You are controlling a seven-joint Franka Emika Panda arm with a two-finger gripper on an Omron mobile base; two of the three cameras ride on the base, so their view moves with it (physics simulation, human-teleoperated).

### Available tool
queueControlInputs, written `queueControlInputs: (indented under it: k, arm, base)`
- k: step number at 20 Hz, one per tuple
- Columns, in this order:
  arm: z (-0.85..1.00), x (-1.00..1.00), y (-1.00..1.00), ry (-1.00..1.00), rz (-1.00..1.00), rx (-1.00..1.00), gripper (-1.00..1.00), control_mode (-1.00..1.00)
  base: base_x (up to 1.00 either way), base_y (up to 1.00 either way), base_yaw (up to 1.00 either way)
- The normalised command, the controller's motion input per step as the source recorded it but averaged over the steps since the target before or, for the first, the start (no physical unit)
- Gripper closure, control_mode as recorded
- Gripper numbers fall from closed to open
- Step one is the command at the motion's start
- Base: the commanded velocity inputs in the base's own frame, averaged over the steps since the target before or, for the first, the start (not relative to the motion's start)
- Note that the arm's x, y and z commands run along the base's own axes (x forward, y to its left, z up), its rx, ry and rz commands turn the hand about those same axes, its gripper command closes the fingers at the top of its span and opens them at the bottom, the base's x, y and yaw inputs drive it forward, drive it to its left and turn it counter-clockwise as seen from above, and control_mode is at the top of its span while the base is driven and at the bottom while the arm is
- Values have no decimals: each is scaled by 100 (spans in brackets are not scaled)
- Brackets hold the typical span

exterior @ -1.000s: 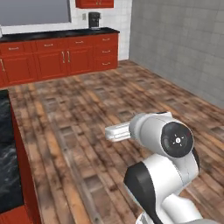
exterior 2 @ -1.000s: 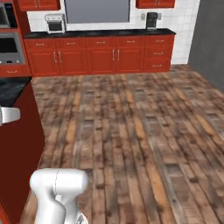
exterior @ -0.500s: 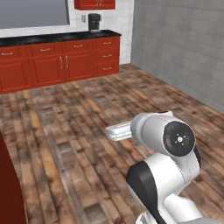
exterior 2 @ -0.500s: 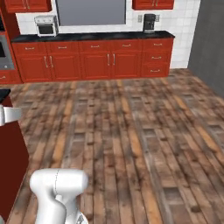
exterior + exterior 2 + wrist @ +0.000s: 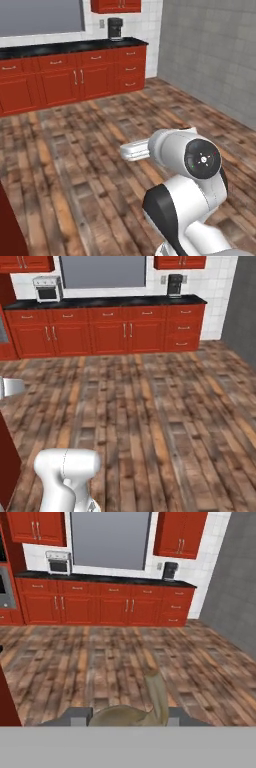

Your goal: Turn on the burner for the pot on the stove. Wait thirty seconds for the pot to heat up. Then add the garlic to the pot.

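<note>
The gripper (image 5: pixel 129 719) was pinching the garlic (image 5: pixel 150 706). In the hand view the tan bulb sat low between the two dark fingertips (image 5: pixel 80 714), filling the gap from one to the other, with its pointed stem standing up on the right side. The garlic was up off the floor (image 5: pixel 75 165), carried at the end of the arm (image 5: pixel 195 175).

Against the frames a second before, the far cabinets had grown larger in both base views, so the base had mainly driven forward. In the left base view the dark-topped unit at the left edge had slid away to a red panel (image 5: pixel 10 225) in the bottom corner, and the far cabinets (image 5: pixel 110 336) had come toward the middle. In the right base view the wall oven at the left had slipped almost off the edge. The arm's pose looked the same throughout.

The floor was worn wood planks in mixed brown and grey. Along the far wall ran the red cabinets under a black counter (image 5: pixel 100 302), with a toaster oven (image 5: pixel 47 288) on its left part and a dark coffee machine (image 5: pixel 115 27) near its right end. Above hung a grey panel (image 5: pixel 110 539) between red upper cabinets (image 5: pixel 180 532), with white tiles (image 5: pixel 220 286) behind. A plain grey wall (image 5: pixel 215 55) closed the right side.
</note>
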Motion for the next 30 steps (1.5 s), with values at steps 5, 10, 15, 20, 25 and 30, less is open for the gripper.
queueControlInputs:
  k: [5,10,15,20,25,30]
  arm:
    - [0,0,0,0,0,0,100,100]
    - [0,0,0,0,0,0,100,100]
    - [0,0,0,0,0,0,100,100]
    - [0,0,0,0,0,0,100,100]
    - [0,0,0,0,0,0,100,100]
    - [0,0,0,0,0,0,100,100]
  base:
    - [100,0,1]
    - [100,0,10]
    - [100,0,19]
    - [100,0,27]
    - [100,0,43]
    - [95,0,61]
